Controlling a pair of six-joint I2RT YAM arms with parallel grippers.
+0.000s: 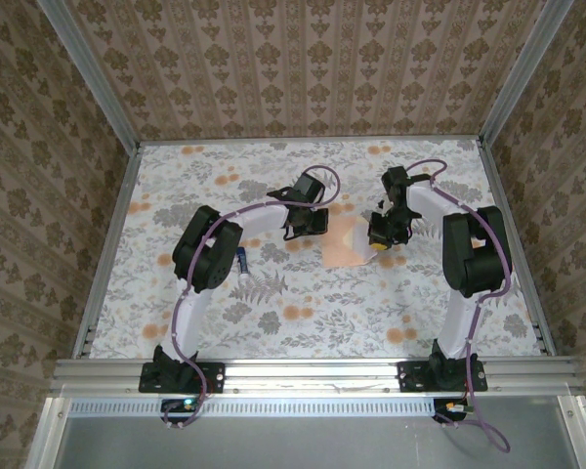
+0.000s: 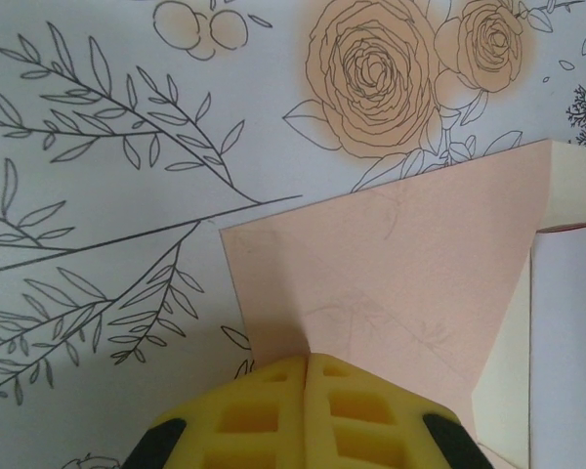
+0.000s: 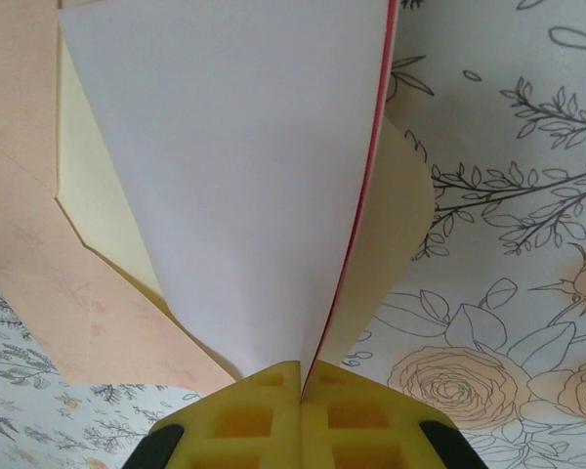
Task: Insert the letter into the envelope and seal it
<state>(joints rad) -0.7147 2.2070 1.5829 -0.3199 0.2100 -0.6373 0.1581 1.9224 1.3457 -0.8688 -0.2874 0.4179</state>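
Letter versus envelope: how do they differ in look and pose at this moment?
The letter is white with a red edge; the envelope is peach outside, cream inside. The letter curves up into the shut right claw, pinched; the envelope lies mostly flat on the table under the shut left claw. Both are thin paper.
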